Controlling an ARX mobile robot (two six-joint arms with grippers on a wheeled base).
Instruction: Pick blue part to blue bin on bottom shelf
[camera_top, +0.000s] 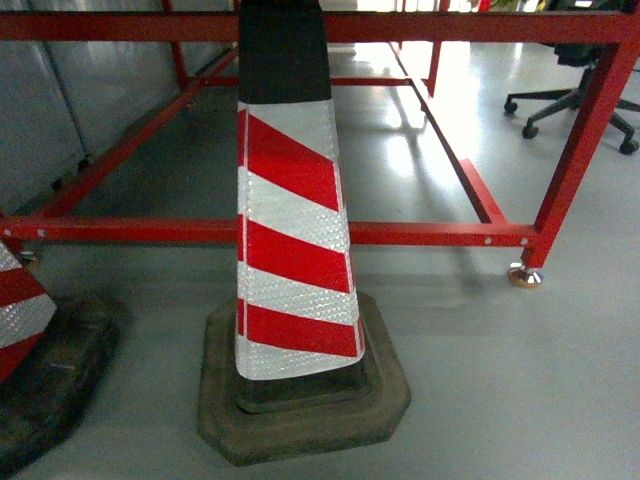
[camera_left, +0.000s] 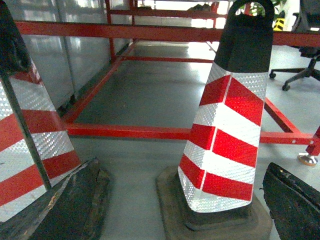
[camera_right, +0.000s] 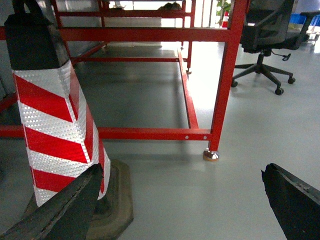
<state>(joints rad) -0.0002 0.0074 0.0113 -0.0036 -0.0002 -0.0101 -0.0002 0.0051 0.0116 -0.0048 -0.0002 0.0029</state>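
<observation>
We are viewing the robot facing a red-and-white striped traffic cone (camera_top: 292, 230) standing on its dark rubber base directly ahead, with a second cone (camera_top: 18, 310) at the left edge of the head view. Behind both a red steel frame (camera_top: 420, 234) is resting on a levelling foot (camera_top: 524, 275) on the grey floor (camera_top: 520, 390), and an office chair (camera_top: 580, 100) is standing at the upper right. We are finding no blue part and no bottom shelf in any of the three views, so these are lying somewhere out of sight and we cannot say where. The left gripper (camera_left: 185, 200) is showing both dark fingers (camera_left: 75, 205) at the lower corners of its wrist view, spread wide with nothing between them; the right gripper (camera_right: 180, 200) is showing the same, its fingers (camera_right: 292, 200) set well apart and empty. We are judging the step in hand to be travel or search, before any picking has begun. The next move, in our judgement, is calling for the base to steer around the cones and bring the steel rack and the blue part into view before either arm reaches.
</observation>
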